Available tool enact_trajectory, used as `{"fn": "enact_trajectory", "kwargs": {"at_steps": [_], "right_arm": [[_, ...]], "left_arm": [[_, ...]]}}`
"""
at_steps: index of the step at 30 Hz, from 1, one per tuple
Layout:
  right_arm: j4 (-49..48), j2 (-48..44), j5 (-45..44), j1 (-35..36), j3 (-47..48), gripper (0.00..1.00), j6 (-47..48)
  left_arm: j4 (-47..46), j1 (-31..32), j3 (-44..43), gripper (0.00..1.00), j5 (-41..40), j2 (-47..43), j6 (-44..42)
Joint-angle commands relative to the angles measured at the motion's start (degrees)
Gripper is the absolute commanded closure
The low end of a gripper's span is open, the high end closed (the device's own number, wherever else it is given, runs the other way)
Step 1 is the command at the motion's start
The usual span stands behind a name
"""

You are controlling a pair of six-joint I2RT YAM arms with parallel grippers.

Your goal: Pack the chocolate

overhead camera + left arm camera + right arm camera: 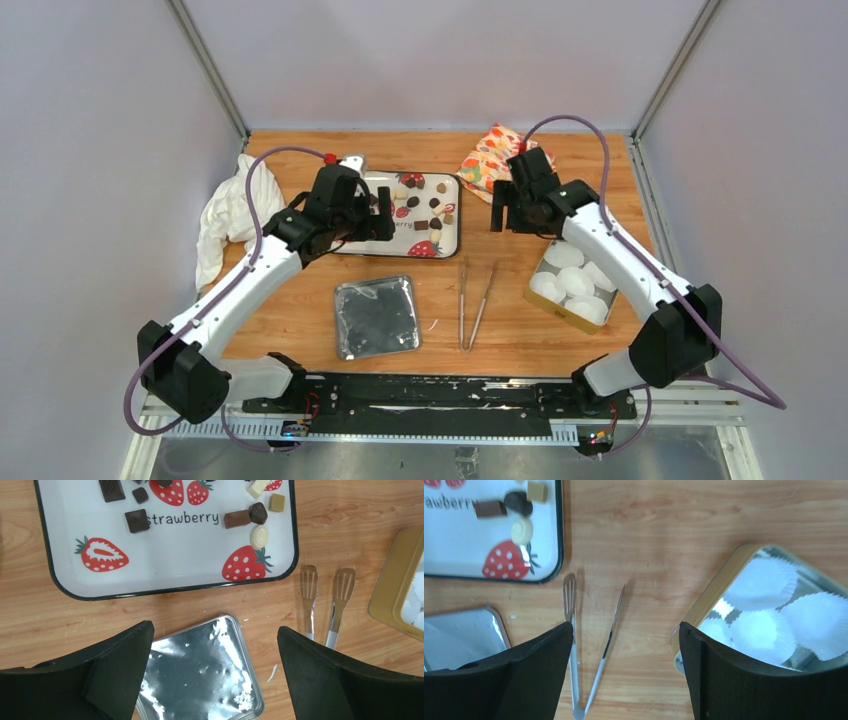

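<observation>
Several small pieces of chocolate [413, 201], mostly dark brown with a few tan or cream, lie on a white strawberry-print tray [450, 240] at the back centre. The left wrist view shows a dark square [136, 520] on the tray [175, 560]; the right wrist view shows a brown bar [490, 508]. A gold box [560, 312] lined with white paper cups sits at the right. My left gripper [385, 218] [215, 629] hovers open and empty over the tray's left side. My right gripper [520, 226] [625, 626] hangs open and empty above the table, between tray and box [711, 587].
A silver square lid [376, 316] [200, 675] lies in front of the tray. Metal tongs [472, 300] [589, 645] lie between lid and box. A white cloth [235, 215] is bunched at the left edge, a colourful printed cloth at the back.
</observation>
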State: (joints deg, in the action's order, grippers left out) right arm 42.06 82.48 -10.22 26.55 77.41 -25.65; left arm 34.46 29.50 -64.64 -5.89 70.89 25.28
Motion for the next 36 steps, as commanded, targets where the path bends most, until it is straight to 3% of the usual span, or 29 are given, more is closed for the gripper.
{"fn": "enact_trajectory", "kwargs": {"at_steps": [1, 7, 11, 15, 21, 33, 36], "right_arm": [[1.18, -1.5, 3.23, 5.49, -6.35, 0.2, -2.07], [-0.04, -3.35, 6.43, 12.3, -18.51, 0.3, -2.67], [-2.16, -2.49, 9.2, 15.56, -22.98, 0.31, -0.57], [-5.38, -0.39, 14.97, 15.64, -24.2, 0.31, 1.06], [-4.34, 6.89, 15.12, 15.63, -20.87, 0.33, 2.21], [-4.01, 11.17, 13.4, 15.47, -18.34, 0.79, 3.71], [-2.98, 11.65, 11.45, 15.23, -17.76, 0.96, 4.44]], "left_arm": [[-0.14, 0.3, -1.94, 0.0, -3.04, -1.36, -0.41], [-0.43, 0.3, -4.19, 0.0, -3.8, 1.39, -0.23], [-0.44, 0.3, -5.66, 0.0, -2.55, 3.79, -0.25], [-0.53, 0.26, -6.52, 0.0, -1.23, 5.46, -0.15], [-1.2, 0.3, -6.48, 0.0, -0.81, 6.33, -0.12], [-1.31, 0.3, -6.3, 0.0, -0.83, 6.67, -0.57], [-1.37, 0.29, -6.42, 0.0, -0.96, 6.64, -0.75]]}}
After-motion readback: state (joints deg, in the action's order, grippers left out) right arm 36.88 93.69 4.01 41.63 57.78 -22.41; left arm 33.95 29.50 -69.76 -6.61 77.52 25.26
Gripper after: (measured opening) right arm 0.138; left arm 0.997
